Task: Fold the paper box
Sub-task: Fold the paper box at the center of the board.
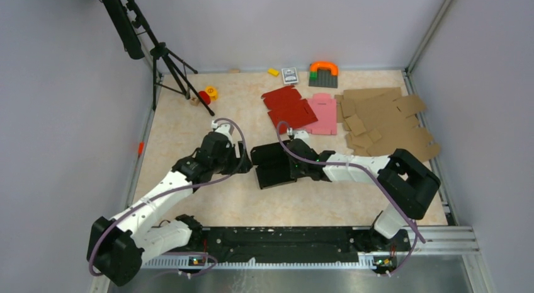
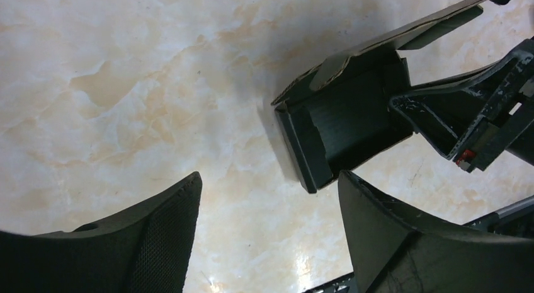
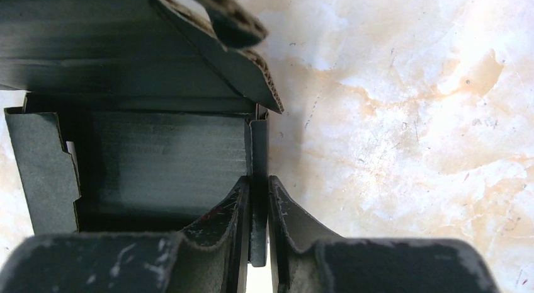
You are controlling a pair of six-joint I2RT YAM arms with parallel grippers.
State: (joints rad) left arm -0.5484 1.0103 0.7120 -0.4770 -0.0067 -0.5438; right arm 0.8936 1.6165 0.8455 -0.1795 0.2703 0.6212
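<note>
Top external: paper box (image 1: pixel 275 167), partly folded, mid-worktop (image 1: pixel 189 116) between both arms, no contents visible. Left wrist: left jaws apart, just beside the box, touching nothing; unsupported flaps may spring open. Right wrist: right jaws clamped on one upright side wall; a tug could crease or tear the thin card.

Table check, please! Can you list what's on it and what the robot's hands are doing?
Surface: pale marbled table.
Job's things: black box, partly folded with walls up, mid-table.
Clutter: red blank, pink blank, brown cardboard pieces, toys at the far edge.
Grippers: left gripper open, empty, beside the box; right gripper shut on a box wall.
Cables: purple cable looping along each arm.
Surroundings: tripod, grey walls.
</note>
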